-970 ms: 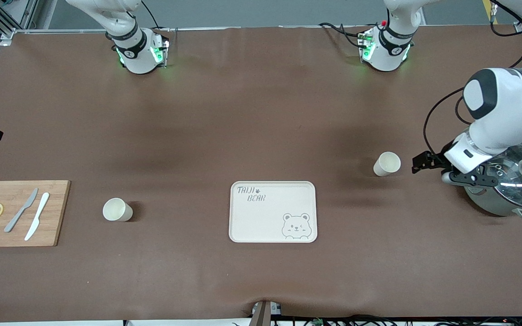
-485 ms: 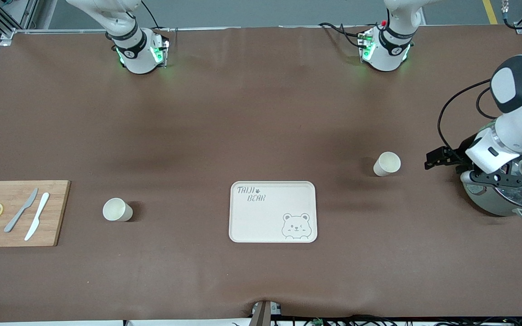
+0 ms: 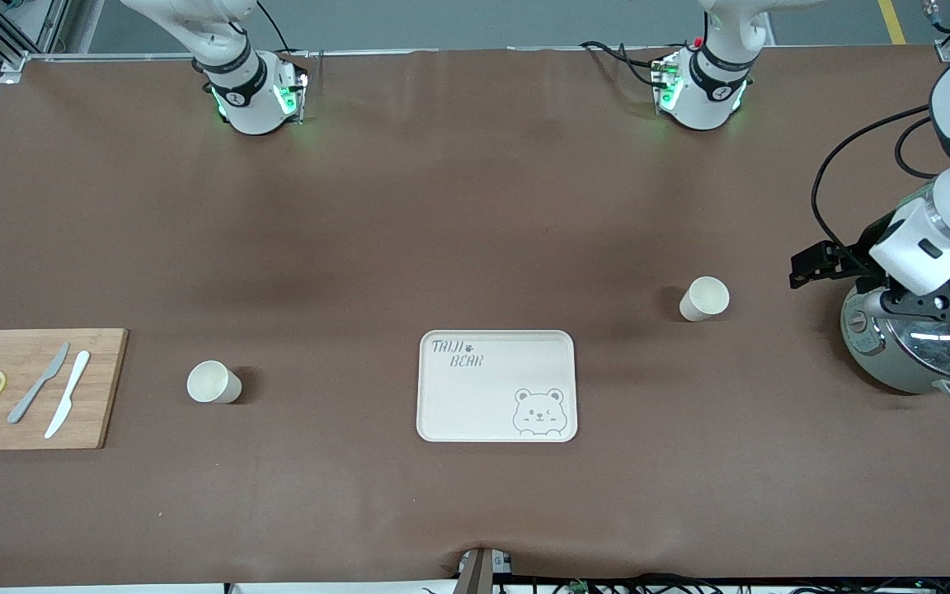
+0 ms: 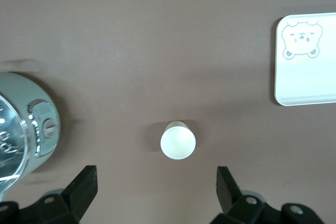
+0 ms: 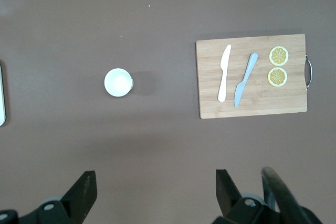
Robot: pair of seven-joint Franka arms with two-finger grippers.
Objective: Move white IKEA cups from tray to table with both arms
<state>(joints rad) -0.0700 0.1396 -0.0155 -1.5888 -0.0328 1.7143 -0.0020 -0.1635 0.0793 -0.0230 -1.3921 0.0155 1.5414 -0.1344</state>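
Two white IKEA cups stand upright on the brown table. One cup (image 3: 704,299) stands toward the left arm's end and shows in the left wrist view (image 4: 178,140). The other cup (image 3: 213,383) stands toward the right arm's end and shows in the right wrist view (image 5: 118,82). My left gripper (image 3: 937,307) hangs over bare table beside the pot; its own view (image 4: 156,192) shows it open and empty. My right gripper (image 5: 156,190) is open and empty, high over bare table, and almost wholly out of the front view.
The cream bear tray (image 3: 475,404) lies between the cups, nearer the front camera. A pale green electric pot with a glass lid (image 3: 895,371) stands at the left arm's end. A wooden cutting board (image 3: 104,388) with two knives and lemon slices lies at the right arm's end.
My left arm has drawn away from the cup, toward its end of the table and higher beside the pot. The right arm's black tip has slid farther out of the front view.
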